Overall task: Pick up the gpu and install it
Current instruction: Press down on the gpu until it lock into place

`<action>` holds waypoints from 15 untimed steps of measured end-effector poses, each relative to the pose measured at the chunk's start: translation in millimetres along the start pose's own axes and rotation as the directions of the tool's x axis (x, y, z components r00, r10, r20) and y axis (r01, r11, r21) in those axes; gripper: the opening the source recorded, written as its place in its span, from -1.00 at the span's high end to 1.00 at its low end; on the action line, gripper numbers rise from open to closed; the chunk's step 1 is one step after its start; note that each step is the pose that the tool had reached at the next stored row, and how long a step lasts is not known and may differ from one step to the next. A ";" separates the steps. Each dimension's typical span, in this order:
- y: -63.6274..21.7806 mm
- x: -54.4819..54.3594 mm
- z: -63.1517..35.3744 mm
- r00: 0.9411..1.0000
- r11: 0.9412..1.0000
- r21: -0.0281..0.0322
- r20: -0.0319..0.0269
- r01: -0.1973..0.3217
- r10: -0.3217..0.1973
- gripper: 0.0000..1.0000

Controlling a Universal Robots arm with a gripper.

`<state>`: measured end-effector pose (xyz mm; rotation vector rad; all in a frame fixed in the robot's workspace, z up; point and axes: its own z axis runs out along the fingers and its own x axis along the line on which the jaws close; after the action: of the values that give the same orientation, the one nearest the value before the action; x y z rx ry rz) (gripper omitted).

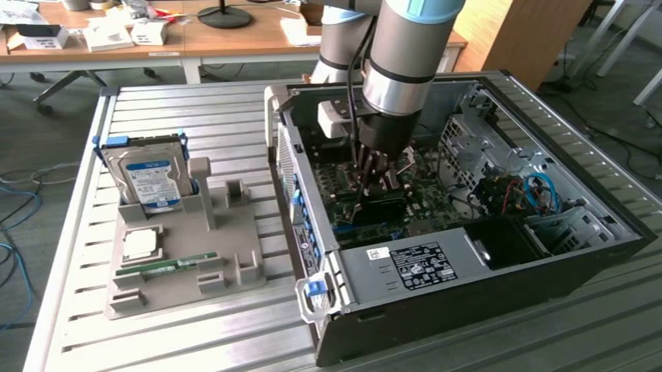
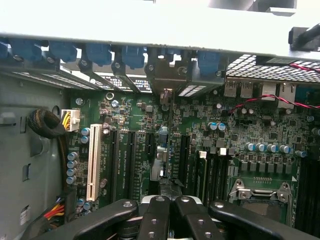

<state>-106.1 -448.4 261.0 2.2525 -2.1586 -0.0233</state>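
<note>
Universal Robots arm point(image 1: 405, 54): thick grey cylindrical links, light-blue cap at upper joint, black band near wrist. Thin black cable along the wrist link. Pale grey box-shaped camera mount point(image 1: 336, 118) beside wrist. Pincer point(image 1: 374, 182): black linkage bars, seen in wrist view point(image 2: 169, 220) as four glossy black arms with silver pivot screws.

We count one computer case point(image 1: 497, 302) lying open on one slatted tabletop point(image 1: 186, 108). Beside it we see one grey parts holder point(image 1: 232, 256), carrying one hard drive point(image 1: 150, 182), one processor chip point(image 1: 139, 244) and one green memory stick point(image 1: 166, 266). Inside the case we count one white expansion slot point(image 2: 92, 162) and one arm point(image 1: 408, 54) with one end effector point(image 1: 370, 174).
</note>
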 end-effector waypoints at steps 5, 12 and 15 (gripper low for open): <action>0.4 0.0 0.6 1.000 1.000 0.000 0.000 0.000 0.000 0.79; 0.3 0.0 0.8 1.000 1.000 0.001 0.000 0.000 0.000 0.79; 0.3 0.0 0.8 1.000 1.000 0.001 0.000 0.000 0.000 0.79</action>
<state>-106.4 -448.4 260.2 2.2529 -2.1588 -0.0226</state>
